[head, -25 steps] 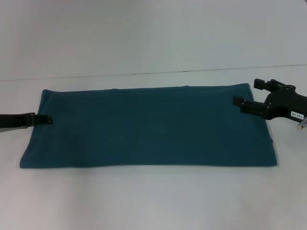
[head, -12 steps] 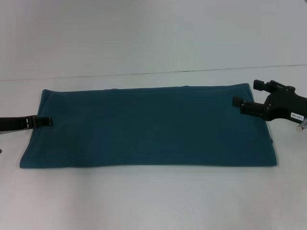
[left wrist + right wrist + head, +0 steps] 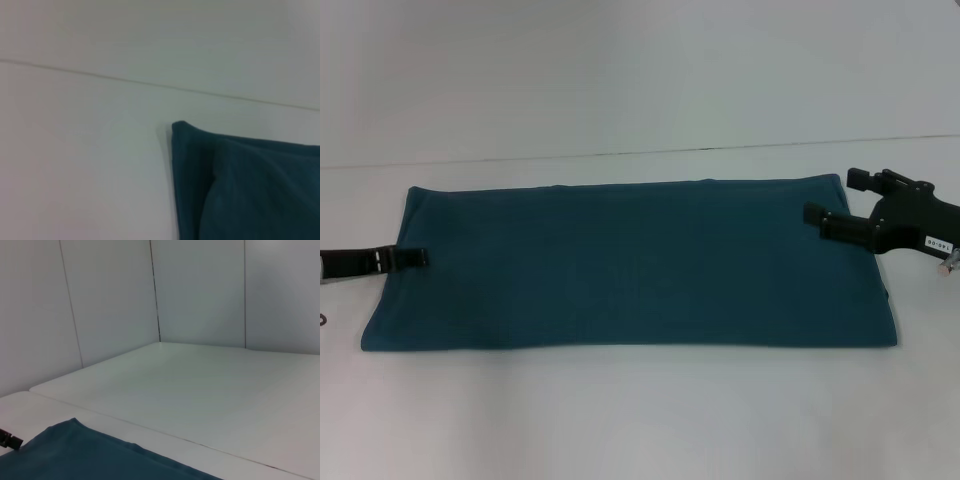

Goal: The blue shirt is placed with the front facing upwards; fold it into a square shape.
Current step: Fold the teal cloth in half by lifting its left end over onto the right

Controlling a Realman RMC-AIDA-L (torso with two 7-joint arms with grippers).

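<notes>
head view: one blue shirt, soft matte teal cotton, folded into a long flat rectangle across a smooth white table, no lettering showing on the upturned face. two grippers, one at each short end. left gripper, thin and black, low at the shirt's left edge, tip just over the cloth; hard to tell, from so narrow a sliver, whether spread or closed. right gripper, black and angular, above the far right corner, two fingers apart with a plain gap, nothing between them. left wrist view: one crisp folded corner of the shirt, an inner layer edge visible, flat on the white surface. compared with a second ago: left gripper slid slightly outward toward the left and a touch lower; right gripper and shirt unchanged.
</notes>
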